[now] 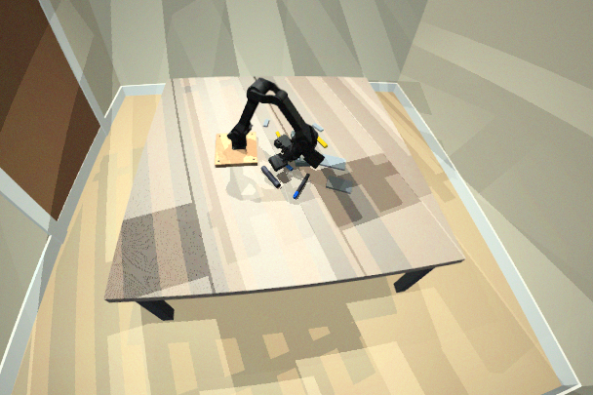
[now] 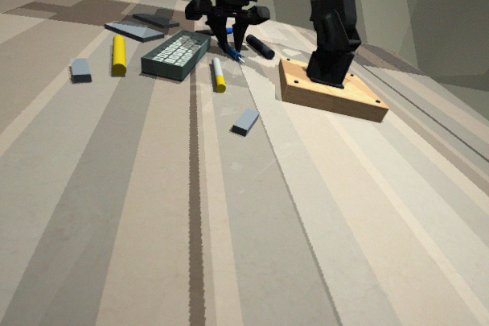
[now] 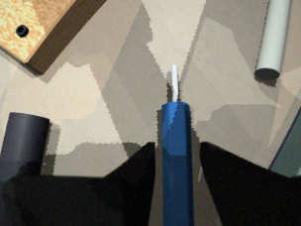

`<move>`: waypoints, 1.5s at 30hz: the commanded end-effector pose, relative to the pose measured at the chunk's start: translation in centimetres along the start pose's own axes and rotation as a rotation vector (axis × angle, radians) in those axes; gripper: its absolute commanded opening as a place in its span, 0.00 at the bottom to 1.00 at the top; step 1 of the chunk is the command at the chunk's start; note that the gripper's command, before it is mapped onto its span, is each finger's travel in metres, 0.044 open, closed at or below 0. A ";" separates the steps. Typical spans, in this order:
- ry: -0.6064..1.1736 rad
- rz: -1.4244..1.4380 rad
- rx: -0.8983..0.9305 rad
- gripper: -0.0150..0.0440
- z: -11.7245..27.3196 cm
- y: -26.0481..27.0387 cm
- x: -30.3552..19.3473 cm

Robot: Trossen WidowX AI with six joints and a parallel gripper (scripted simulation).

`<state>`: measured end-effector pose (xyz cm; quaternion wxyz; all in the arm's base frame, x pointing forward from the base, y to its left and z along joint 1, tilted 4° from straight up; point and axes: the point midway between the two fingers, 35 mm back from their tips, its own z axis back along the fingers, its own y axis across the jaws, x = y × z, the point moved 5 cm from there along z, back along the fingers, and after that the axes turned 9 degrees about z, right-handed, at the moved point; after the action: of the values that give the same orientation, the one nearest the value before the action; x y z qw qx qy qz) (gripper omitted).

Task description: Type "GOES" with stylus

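Wrist view: my tool (image 1: pixel 289 164) (image 2: pixel 232 51) (image 3: pixel 177 149) part-open, holding nothing, gaps both sides | stylus (image 1: pixel 290 168) (image 2: pixel 233 53) (image 3: pixel 176 129) flat on desk (image 1: pixel 273 253) (image 2: pixel 121 241) (image 3: pixel 74 99) between fingers, nib toward 12 o'clock | keyboard (image 1: pixel 303 163) (image 2: pixel 177 49) (image 3: pixel 292 149) at 3 o'clock | probably light, stiff, smooth; grip barrel squarely behind nib, firmly, lest key presses twist it

Pale wood-look base block (image 1: pixel 221 160) (image 2: pixel 334 105) (image 3: pixel 54 35), smooth blue plastic-looking stylus (image 2: pixel 232 52) (image 3: pixel 177 149), matt black plastic-looking pincer (image 1: pixel 296 162) (image 2: pixel 232 48) (image 3: pixel 177 149)
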<state>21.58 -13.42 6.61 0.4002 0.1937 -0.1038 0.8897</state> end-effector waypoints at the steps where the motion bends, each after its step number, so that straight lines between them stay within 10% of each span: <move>1: 0.000 0.000 0.000 0.38 0.0 0.0 0.0; 29: -0.001 0.000 -0.002 0.25 4.4 -0.4 2.5; 45: 0.175 -0.273 0.390 0.25 3.4 -2.8 2.9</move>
<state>22.55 -11.22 11.10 0.4636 0.2090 0.0805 0.8573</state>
